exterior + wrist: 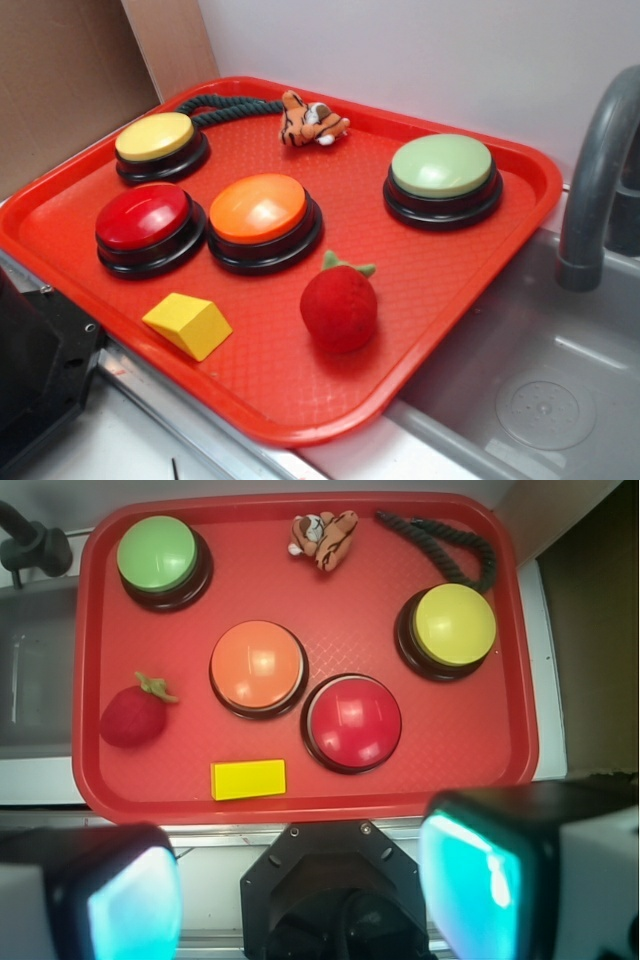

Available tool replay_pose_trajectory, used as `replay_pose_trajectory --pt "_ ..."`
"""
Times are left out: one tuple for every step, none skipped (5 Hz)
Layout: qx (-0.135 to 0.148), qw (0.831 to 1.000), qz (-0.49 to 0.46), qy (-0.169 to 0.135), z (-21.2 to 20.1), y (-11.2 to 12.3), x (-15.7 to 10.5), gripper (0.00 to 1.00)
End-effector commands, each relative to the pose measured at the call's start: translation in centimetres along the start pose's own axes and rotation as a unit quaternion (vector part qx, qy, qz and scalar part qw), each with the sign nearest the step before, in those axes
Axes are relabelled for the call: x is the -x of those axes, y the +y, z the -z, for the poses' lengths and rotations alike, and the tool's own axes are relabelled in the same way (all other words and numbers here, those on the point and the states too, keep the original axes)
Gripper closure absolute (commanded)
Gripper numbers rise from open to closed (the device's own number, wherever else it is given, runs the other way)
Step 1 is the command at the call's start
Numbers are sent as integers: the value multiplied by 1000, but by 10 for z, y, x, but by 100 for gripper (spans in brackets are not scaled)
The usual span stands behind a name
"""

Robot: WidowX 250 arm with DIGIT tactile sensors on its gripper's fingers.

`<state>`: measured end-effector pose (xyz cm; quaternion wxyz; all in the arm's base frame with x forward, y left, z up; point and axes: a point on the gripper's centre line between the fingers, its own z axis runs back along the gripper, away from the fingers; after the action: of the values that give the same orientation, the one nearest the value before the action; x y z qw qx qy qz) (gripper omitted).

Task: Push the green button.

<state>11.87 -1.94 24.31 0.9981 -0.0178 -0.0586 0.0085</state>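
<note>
my pincer (300, 900) hangs high above the near edge of the red tray (300, 800), its two fingers (130, 900) spread wide at the bottom of the wrist view, holding nothing and touching nothing.

in that view the green button (157, 554) sits at about ten o'clock, in the far left corner of the tray, well apart from my fingers. it is a pale green dome on a black round base.

the orange button (258, 665) lies near the middle of the tray, and the red button (352, 720) is just beside it at four o'clock. the yellow button (453, 626) sits toward two o'clock, with a dark rope (450, 540) curling past it. a small toy tiger (322, 538) lies at twelve o'clock by the far rim. a red plush strawberry (133, 716) rests at nine o'clock, and a yellow block (248, 779) lies near the close rim.

in the outside view a grey tap (595, 180) stands just beyond the tray over a sink (540, 390).
</note>
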Motion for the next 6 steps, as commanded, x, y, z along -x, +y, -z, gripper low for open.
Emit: replay_pose_trajectory --pt "0 1000 0 0 0 0 0 0" --pt "7 998 70 -3 29 -20 -47 0" --pt "56 994 96 7 55 -43 -69 0" --pt "62 992 111 3 90 -57 -98 0" --pt "62 992 111 3 90 -57 -98 0" --pt "62 992 111 3 90 -57 -98 0"
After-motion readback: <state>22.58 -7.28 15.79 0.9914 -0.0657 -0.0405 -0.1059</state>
